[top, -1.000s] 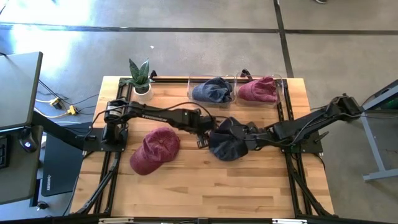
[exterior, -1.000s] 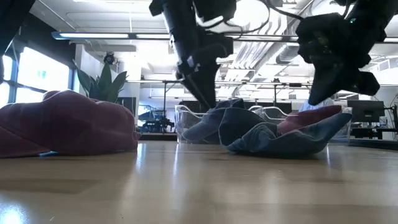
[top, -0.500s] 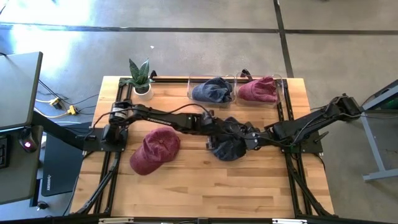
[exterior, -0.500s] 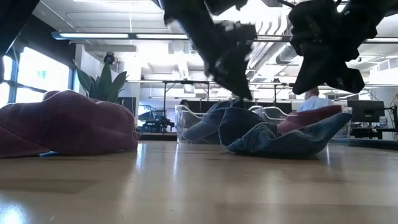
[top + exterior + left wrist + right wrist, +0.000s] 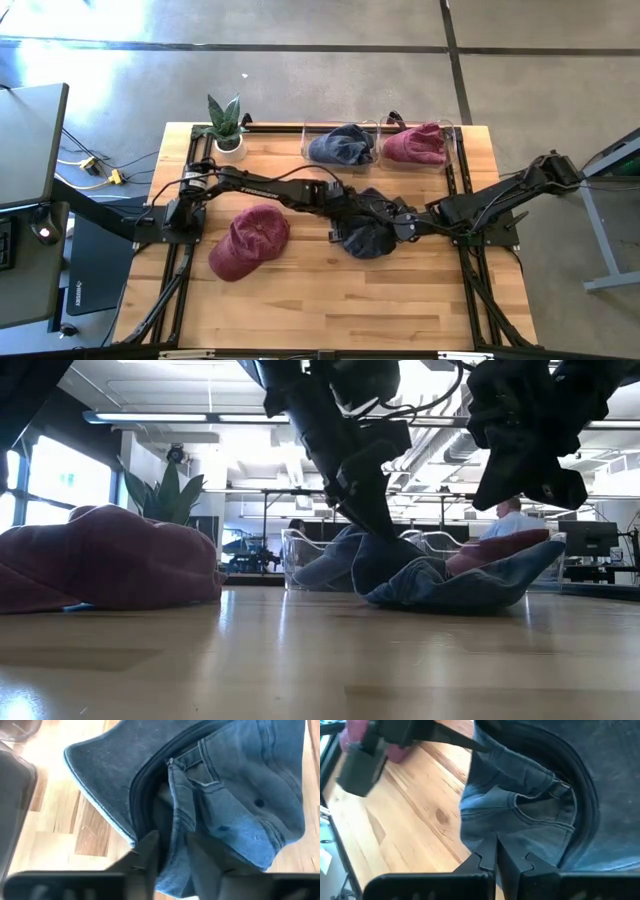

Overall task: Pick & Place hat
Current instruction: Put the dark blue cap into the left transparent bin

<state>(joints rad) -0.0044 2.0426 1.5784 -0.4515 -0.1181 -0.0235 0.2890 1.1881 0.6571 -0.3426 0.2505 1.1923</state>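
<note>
**Denim hat gripped by the left hand at mid-counter**

Denim hat (image 5: 368,232) lies crumpled at the middle of our wooden counter (image 5: 300,300), its soft blue cloth folded, brim away from the left arm. A second ago our left hand (image 5: 170,851) hovered spread beside it; now its fingers pinch a fold of the cloth. Our right hand (image 5: 496,851) hovers shut and empty above the hat. Left of both lies a rounded maroon cap (image 5: 248,240).
</note>
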